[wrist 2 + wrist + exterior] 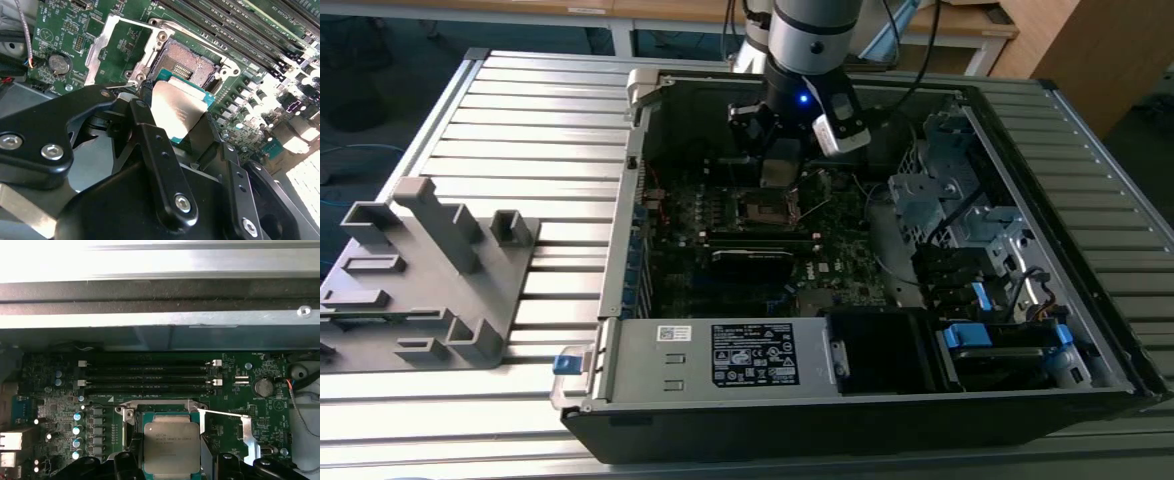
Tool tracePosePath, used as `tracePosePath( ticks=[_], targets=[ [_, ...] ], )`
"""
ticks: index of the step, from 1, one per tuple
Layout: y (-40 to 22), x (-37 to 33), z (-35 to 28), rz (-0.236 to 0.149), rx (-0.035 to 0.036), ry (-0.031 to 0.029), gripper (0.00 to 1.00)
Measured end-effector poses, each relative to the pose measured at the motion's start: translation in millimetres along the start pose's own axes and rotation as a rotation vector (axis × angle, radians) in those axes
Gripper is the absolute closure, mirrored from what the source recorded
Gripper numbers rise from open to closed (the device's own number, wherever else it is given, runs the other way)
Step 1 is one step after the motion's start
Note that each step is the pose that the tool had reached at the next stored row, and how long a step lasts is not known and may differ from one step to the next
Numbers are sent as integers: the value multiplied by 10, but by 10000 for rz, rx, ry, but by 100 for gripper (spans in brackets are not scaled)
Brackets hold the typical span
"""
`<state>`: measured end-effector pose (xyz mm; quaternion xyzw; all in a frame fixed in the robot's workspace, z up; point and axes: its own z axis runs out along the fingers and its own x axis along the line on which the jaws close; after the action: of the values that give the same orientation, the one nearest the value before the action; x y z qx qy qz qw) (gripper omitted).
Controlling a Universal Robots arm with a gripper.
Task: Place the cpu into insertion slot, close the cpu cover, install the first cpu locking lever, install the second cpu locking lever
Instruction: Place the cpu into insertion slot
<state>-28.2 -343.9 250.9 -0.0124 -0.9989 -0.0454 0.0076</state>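
The pincer (177,125) grips the cpu (176,105), seemingly just above the insertion slot (189,62), with the cpu cover (101,46) open; placing it calls for square, level alignment.

Nothing printed here can be read letter for letter. In the exterior view a black-and-white label (754,352) and a smaller white sticker (674,333) sit on a grey metal box (640,365), their lines too fine to read. In the first wrist view the cpu (171,439) bears faint rows of print and the circuit board (240,390) has tiny white markings, all illegible.
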Motion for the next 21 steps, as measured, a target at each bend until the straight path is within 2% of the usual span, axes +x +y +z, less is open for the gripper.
tracePosePath(
  ticks=[12,21],
  targets=[
    [-44,5,148,-90,1,7,46],
    [-59,68,213,-151,2,11,46]
  ],
)
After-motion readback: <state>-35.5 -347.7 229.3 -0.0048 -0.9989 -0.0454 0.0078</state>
